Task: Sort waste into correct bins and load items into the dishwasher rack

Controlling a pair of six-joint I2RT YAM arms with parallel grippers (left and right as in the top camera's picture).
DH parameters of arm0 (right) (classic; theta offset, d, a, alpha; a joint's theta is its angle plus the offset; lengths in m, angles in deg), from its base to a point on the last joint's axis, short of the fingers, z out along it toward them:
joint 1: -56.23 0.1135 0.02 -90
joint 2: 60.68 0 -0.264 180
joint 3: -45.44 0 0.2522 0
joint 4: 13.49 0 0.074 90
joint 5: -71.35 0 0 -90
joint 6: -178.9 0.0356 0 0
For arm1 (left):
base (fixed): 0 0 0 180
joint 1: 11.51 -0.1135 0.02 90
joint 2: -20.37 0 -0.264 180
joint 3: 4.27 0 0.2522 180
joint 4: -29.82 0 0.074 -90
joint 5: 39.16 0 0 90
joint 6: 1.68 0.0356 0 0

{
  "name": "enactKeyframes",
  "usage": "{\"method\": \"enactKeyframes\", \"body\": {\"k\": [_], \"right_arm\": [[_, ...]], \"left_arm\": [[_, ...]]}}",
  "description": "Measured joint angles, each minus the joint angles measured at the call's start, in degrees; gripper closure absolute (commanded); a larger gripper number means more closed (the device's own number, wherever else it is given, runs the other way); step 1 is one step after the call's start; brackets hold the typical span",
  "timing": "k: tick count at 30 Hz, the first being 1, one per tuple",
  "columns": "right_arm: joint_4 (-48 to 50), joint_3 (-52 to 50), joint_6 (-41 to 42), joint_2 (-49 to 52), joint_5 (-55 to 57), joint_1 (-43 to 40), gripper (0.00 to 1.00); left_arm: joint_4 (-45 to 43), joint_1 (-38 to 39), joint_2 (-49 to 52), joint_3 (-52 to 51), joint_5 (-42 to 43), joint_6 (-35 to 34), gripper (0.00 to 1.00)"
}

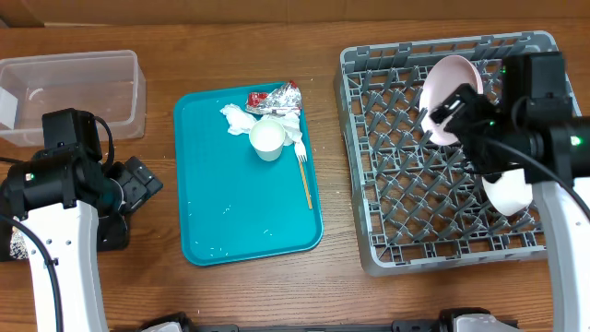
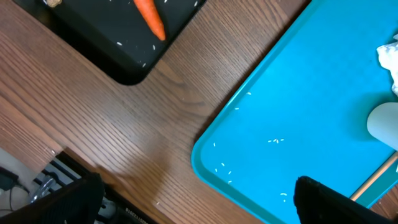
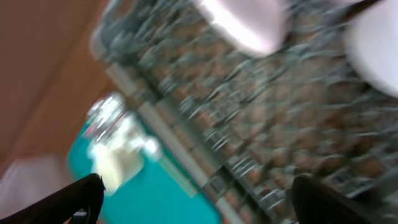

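The dishwasher rack, a big square crate of grey plastic with a lattice floor and upright pegs, sits at the right of the wood-grain worktop. A round, smooth pale pink plate stands tilted on edge among the pegs near the rack's far side. A small white bowl lies nearer the front, partly under the right arm. The right claw hangs just beside the plate, its fingers spread wide with nothing between them (the wrist view is badly smeared, yet the two dark fingertips sit at opposite corners). In the middle lies a flat teal serving tray with rounded corners. At its far end a white cup, crumpled white napkins and a crinkled red-and-silver foil wrapper sit close together. The thin yellow-handled fork lies just right of the cup, white tines at the cup's end. A clear plastic tub, rectangular, stands at the far left. The left claw is likewise wide open and empty, over a rounded corner of the teal tray and bare wood. Near it, a shallow black tray holds an orange carrot, a beige bit and scattered pale specks.
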Motion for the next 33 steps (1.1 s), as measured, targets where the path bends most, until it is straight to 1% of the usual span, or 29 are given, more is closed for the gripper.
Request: {"method": "enactKeyframes", "body": {"k": [2,4,10,33], "right_arm": [[1.2,0.0,-2.6,0.0,-6.5,1.1,0.0],[1.9,0.0,-4.2,0.2,-9.7,2.5,0.0],[2.9,0.0,-6.7,0.7,-15.1,6.0,0.0],[3.0,0.0,-7.7,2.0,-16.4,6.0,0.0]], "left_arm": [[0.0,0.0,0.0,0.0,0.0,0.0,0.0],[0.0,0.0,0.0,0.0,0.0,0.0,0.0],[0.0,0.0,0.0,0.0,0.0,0.0,0.0],[0.0,0.0,0.0,0.0,0.0,0.0,0.0]]}}
